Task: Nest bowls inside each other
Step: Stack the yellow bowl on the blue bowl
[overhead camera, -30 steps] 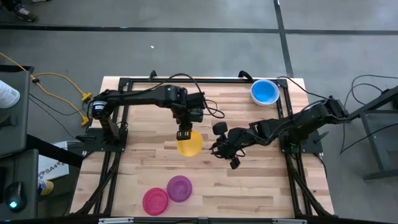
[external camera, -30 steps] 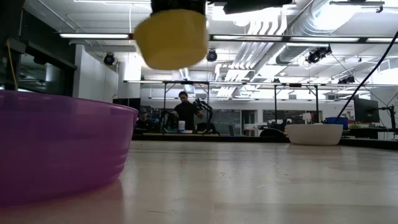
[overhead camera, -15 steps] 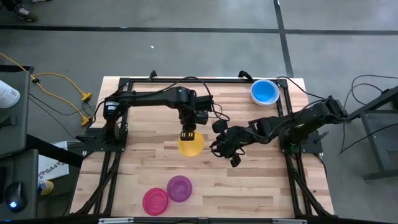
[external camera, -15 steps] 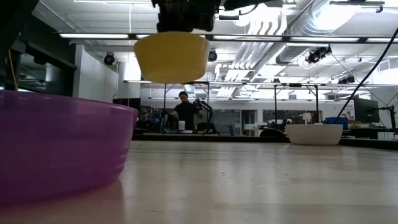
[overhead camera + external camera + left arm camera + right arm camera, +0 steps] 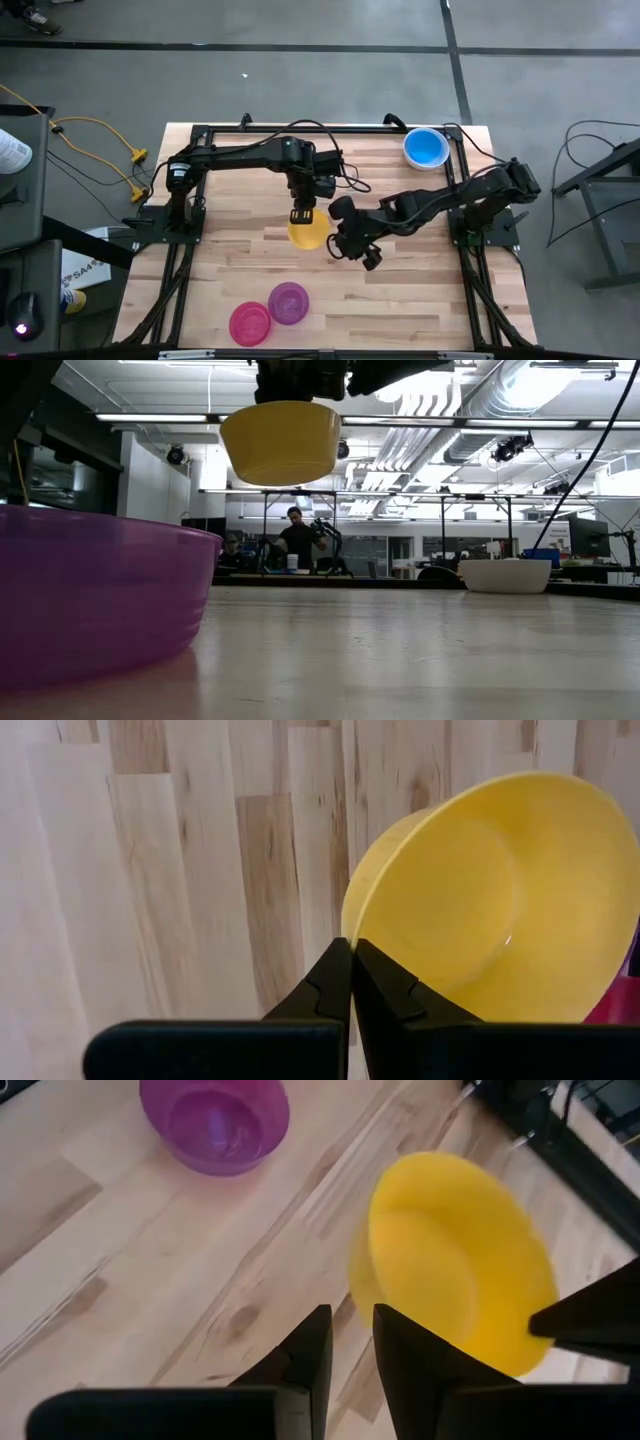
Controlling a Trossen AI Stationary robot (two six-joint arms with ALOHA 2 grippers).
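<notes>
Over the middle of the table: the small round yellow plastic bowl hangs in the air, clear of the wooden tabletop, its hollow bare.
Left gripper: fingers pinched tight on the rim of the yellow plastic bowl, which juts out just past the fingertips and sits roughly level in the low view.
Right gripper: just beside the held bowl, on the side away from the left arm; fingers parted by a narrow gap with nothing between them, not touching the bowl.
Purple bowl: round, translucent plastic, standing upright on the table well away from both grippers, toward the front edge; nothing inside it.
Pink-red bowl: round plastic, touching or very nearly touching the purple bowl, on its side farther from the right gripper; empty.
Blue bowl: round plastic, at the far corner of the table behind the right arm, well apart from both grippers; empty.
The same blue bowl in the low view: only its white outside shows, upright on the tabletop far off; inside hidden.
</notes>
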